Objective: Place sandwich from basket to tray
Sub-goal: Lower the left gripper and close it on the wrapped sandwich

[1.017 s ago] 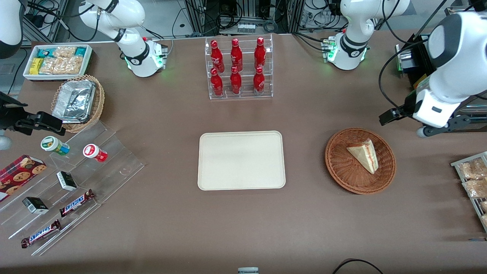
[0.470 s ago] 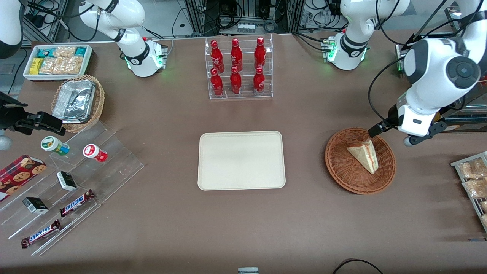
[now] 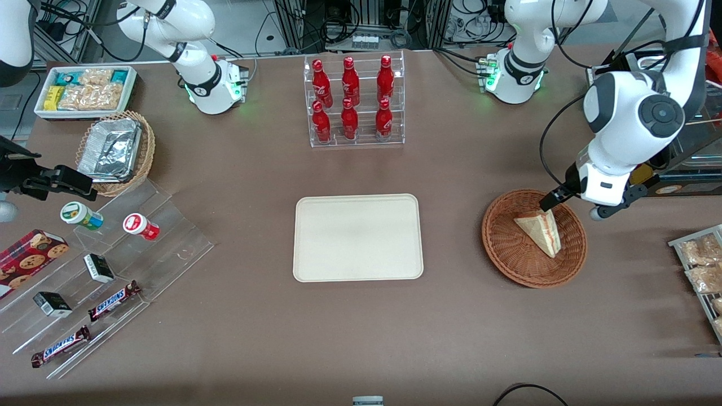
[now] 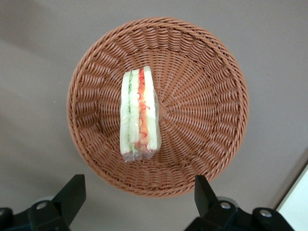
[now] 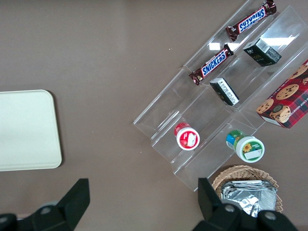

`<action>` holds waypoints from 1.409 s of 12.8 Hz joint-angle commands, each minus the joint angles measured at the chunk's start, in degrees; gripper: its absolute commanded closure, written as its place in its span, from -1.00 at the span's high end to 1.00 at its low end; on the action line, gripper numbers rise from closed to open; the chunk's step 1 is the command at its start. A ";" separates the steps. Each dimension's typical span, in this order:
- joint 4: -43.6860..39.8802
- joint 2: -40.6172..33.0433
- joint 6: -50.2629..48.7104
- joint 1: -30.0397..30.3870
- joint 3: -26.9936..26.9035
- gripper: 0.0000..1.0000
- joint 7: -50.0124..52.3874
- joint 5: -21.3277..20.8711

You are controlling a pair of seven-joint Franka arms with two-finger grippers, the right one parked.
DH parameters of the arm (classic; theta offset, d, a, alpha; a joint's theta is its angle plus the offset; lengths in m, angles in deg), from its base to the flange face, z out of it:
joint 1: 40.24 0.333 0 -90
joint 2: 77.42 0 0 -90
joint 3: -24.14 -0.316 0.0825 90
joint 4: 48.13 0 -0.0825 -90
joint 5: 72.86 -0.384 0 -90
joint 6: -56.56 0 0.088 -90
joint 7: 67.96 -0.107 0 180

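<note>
The sandwich (image 3: 540,229) is a pale triangular wedge with red and green filling at its edge. It lies in the round reddish-brown wicker basket (image 3: 507,248), toward the working arm's end of the table. In the left wrist view the sandwich (image 4: 138,113) rests near the middle of the basket (image 4: 202,101). My left gripper (image 3: 571,204) hangs open and empty above the basket's rim, farther from the front camera than the sandwich; in the left wrist view the gripper (image 4: 139,199) has its fingers spread wide. The cream-beige tray (image 3: 357,237) lies flat at the table's middle.
A clear rack of red bottles (image 3: 353,101) stands farther from the camera than the tray. Bagged pastries (image 3: 701,265) lie on a rack at the working arm's end. A stepped acrylic shelf with snacks (image 3: 96,270) and a tan basket of foil containers (image 3: 115,149) stand at the parked arm's end.
My left arm has swung in from the table's end and come down toward the basket. The gripper now hangs over the basket's rim near the sandwich. The sandwich has not moved.
</note>
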 commanded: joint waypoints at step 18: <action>0.45 14.68 13.47 1.86 -0.20 -0.98 5.57 -0.08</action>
